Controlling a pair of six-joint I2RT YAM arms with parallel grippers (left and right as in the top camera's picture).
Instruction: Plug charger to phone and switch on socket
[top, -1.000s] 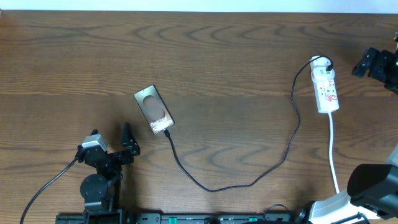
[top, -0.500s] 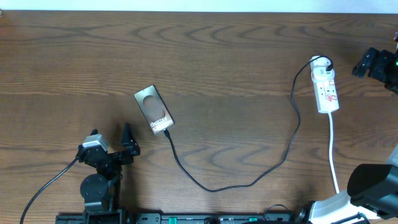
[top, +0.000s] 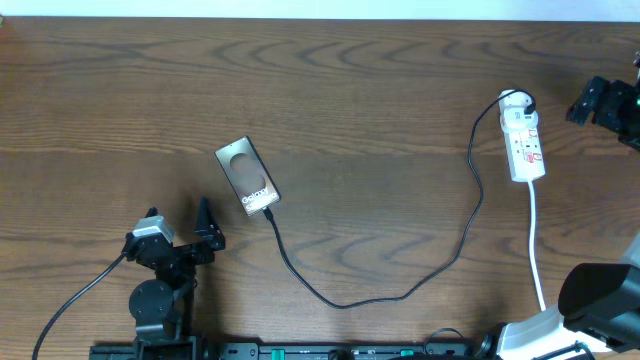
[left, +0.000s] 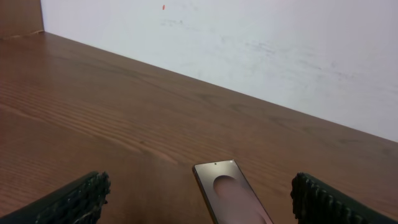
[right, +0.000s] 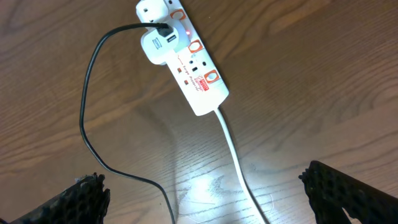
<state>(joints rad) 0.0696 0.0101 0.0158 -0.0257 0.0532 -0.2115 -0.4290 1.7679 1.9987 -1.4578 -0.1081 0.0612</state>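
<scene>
Overhead: your left gripper (top: 178, 214) sat spread near the phone (top: 247, 176), not touching it. The charger (top: 400, 292) ran from the phone's lower end across the worktop (top: 350, 90) to the socket (top: 523, 140); its tip was too small to judge. Your right gripper (top: 592, 102) was partly cut off at the frame edge. Left wrist: only the phone's top end showed. Right wrist: the gripper stood spread, only its tips visible, and a red light glowed on the socket.

The left arm (top: 155, 262) is black with round joints, a small grey block (top: 147, 232) at its wrist and a thin black cable (top: 110, 265) attached, the right arm (top: 595, 295) has black and white shells, and the fingers (left: 74, 198) are black with ribbed pads.
</scene>
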